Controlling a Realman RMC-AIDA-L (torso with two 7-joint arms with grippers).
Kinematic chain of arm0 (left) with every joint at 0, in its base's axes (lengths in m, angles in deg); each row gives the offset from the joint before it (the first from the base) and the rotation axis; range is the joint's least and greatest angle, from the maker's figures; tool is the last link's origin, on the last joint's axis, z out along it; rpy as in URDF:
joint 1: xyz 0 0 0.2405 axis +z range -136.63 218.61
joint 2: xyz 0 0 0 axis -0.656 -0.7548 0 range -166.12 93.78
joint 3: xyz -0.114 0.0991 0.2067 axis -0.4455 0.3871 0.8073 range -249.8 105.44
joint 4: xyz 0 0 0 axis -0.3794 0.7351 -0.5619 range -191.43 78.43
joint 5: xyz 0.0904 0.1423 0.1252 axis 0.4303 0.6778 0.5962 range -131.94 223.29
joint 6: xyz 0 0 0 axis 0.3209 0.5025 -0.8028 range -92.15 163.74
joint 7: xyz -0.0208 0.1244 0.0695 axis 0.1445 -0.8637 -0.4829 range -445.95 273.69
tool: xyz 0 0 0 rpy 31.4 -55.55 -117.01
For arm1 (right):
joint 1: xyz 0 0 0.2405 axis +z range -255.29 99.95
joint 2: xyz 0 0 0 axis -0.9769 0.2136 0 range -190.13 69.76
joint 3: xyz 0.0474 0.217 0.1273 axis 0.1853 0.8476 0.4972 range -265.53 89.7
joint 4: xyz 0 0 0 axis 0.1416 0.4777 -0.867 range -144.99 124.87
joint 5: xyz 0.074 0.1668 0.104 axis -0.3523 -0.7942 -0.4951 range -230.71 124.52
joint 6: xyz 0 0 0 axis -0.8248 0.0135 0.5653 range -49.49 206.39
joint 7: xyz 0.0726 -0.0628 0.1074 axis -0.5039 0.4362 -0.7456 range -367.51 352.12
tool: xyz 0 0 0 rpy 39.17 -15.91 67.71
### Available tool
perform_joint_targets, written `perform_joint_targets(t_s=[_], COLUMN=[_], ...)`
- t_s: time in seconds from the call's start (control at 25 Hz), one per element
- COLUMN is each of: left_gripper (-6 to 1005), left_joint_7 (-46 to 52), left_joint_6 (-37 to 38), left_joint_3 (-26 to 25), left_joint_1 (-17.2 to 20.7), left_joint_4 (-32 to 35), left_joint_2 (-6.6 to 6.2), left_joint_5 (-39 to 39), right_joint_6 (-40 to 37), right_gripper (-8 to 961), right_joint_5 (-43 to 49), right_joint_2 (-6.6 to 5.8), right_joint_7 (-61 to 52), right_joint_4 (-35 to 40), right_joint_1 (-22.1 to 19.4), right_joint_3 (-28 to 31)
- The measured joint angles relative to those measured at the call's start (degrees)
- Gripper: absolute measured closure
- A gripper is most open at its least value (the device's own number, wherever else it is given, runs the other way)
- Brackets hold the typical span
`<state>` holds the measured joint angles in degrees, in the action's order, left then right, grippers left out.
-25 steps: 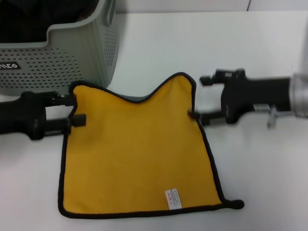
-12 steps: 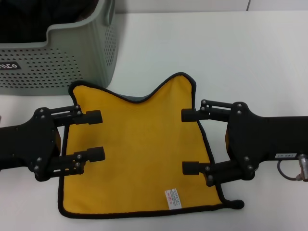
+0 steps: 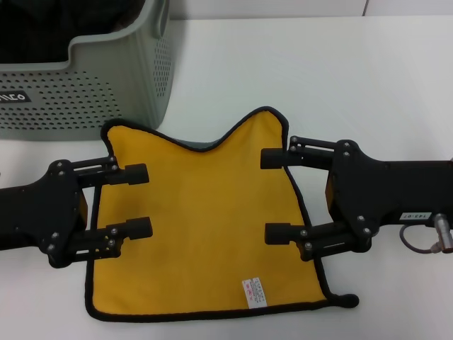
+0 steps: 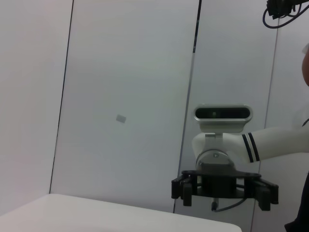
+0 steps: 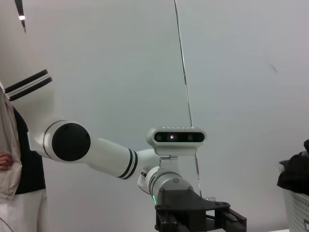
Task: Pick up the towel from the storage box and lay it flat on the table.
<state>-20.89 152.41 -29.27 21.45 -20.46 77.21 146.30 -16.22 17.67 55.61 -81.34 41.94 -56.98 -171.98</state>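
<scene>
On table: towel yellow-side up, far edge dipped.

The storage box carries a small black label with white letters on its front wall, at the left edge of the head view; only the tail of the word shows — it looks like "nco", the rest cut off. The towel has a small white label near its front edge, printed in red and dark marks too small to read. On the right arm's wrist sits a white sticker with dark characters — not clear enough to make out.
</scene>
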Motion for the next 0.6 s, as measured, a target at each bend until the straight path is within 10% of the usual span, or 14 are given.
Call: perform_joint_targets(t_s=[0.6], left_gripper=[333], left_joint_7=[0.9], left_joint_6=[0.0], left_joint_3=[-0.3], left_joint_1=[-0.3], left_joint_4=[0.0], left_joint_2=[0.20], left_joint_5=[-0.1], right_joint_6=[-0.1], right_gripper=[67], right_joint_5=[0.2], right_joint_2=[-0.04], right_joint_7=[0.1], right_joint_4=[-1.4], right_joint_1=[0.8], right_joint_3=[-0.1])
